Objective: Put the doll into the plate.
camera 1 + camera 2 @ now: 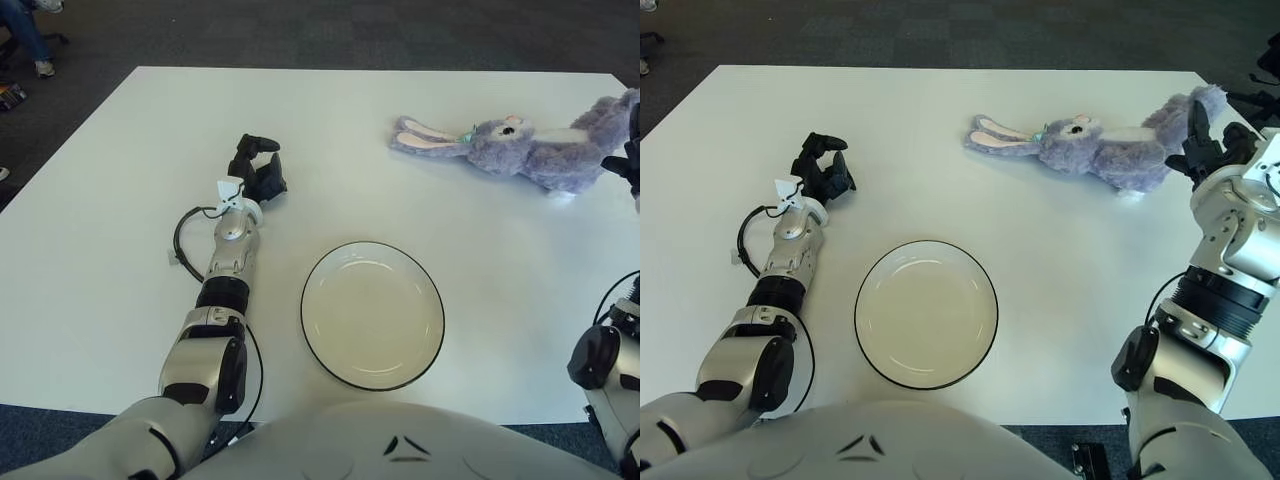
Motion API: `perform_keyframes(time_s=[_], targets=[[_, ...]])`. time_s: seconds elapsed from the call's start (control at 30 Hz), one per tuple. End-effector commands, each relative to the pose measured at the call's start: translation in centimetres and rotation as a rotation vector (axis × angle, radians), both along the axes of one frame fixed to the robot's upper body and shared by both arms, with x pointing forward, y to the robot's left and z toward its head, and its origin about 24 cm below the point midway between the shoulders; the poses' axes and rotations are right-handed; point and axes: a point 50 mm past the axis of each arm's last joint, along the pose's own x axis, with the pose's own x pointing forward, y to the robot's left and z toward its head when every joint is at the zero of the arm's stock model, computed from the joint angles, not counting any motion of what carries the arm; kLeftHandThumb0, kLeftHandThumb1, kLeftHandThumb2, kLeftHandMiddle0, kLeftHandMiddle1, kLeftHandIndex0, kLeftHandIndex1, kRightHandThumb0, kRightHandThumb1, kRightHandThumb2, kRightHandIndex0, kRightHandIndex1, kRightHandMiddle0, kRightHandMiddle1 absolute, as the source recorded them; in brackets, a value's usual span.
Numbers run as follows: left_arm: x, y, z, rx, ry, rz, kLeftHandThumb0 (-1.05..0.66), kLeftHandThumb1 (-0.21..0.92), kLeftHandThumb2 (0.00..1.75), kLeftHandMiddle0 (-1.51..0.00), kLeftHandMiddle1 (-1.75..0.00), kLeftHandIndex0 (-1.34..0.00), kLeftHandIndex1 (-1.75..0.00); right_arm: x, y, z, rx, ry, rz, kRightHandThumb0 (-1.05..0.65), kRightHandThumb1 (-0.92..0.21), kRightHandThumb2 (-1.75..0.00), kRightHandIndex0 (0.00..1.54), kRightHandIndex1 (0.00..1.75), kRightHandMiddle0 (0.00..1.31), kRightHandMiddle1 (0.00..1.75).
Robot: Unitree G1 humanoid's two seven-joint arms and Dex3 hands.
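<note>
Doll (1095, 148): lying on the table (1060, 260), far right, well apart from the plate (926, 313).
Right hand (1210, 142): just beside the doll's legs, fingers spread, holding nothing.
Left hand (257, 166): left of plate, fingers curled, empty.

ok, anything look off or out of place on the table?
Nothing stands out. The purple bunny doll lies on its side at the far right, intact; the plate sits flat and empty. The right hand is beside the doll's rear; the left hand shows left of the plate.
</note>
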Motion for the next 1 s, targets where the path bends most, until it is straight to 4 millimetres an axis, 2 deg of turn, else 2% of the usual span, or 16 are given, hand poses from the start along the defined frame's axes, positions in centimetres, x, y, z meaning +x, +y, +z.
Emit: perform_keyframes(time_s=[0.0, 0.67, 0.8, 0.87, 0.9, 0.97], targets=[[-0.4, 0.2, -1.0, -0.003, 0.038, 0.020, -0.40, 0.57, 0.99, -1.10, -1.75, -0.41, -1.75, 0.3, -0.1, 0.4, -0.007, -0.005, -0.006, -0.85, -0.89, -0.24, 0.14, 1.75, 0.00, 0.00], [-0.4, 0.5, -0.9, 0.001, 0.038, 0.028, -0.40, 0.58, 0.98, -1.06, -1.75, -0.40, -1.75, 1.8, -0.3, 0.3, -0.068, 0.021, 0.028, -0.93, -0.92, -0.21, 0.23, 1.75, 0.00, 0.00], [-0.4, 0.5, -0.9, -0.006, 0.035, 0.034, -0.40, 0.58, 0.98, -1.06, -1.75, -0.40, -1.75, 2.3, -0.9, -0.4, -0.061, 0.037, 0.028, -0.92, -0.91, -0.20, 0.25, 1.74, 0.00, 0.00], [-0.3, 0.5, -0.9, -0.009, 0.037, 0.036, -0.40, 0.58, 0.98, -1.05, -1.75, -0.40, -1.75, 2.9, -1.9, -1.6, -0.045, 0.044, 0.030, -0.91, -0.91, -0.19, 0.20, 1.73, 0.00, 0.00], [-0.3, 0.5, -0.9, -0.010, 0.037, 0.037, -0.40, 0.58, 0.98, -1.05, -1.75, -0.40, -1.75, 3.1, -2.4, -2.1, -0.038, 0.046, 0.030, -0.90, -0.91, -0.19, 0.13, 1.62, 0.00, 0.00], [-0.3, 0.5, -1.0, -0.013, 0.038, 0.039, -0.40, 0.58, 0.98, -1.05, -1.75, -0.40, -1.75, 3.5, -3.3, -2.7, -0.034, 0.047, 0.032, -0.89, -0.91, -0.19, 0.06, 1.53, 0.00, 0.00]])
